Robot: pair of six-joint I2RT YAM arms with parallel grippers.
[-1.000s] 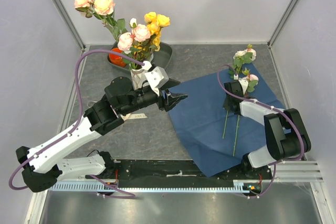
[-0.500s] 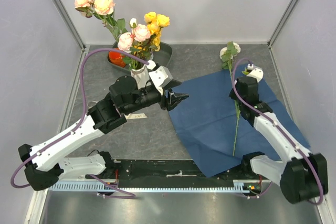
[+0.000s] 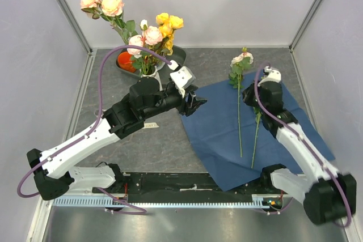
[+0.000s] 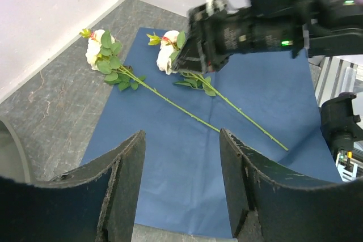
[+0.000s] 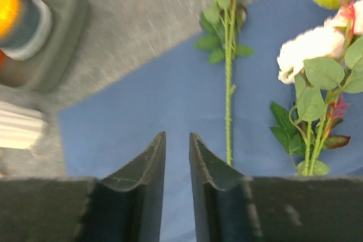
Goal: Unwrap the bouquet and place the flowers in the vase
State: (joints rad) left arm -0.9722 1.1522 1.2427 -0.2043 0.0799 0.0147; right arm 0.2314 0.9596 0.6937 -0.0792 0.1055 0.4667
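Right wrist: right hand (image 5: 176, 138) ajar, empty

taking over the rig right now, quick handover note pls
Left hand: open, empty, hovering at the edge of the blue paper.
Right hand: slightly open, empty, low over the paper next to the loose flowers.
Done: bouquet unwrapped; pink and yellow flowers stand in the vase.
Left: two flowers lying on the paper go into the vase.

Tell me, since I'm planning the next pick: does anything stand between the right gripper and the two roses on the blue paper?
Nothing visible. The right gripper hovers over bare blue paper; the left rose and right rose lie uncovered just beside it.
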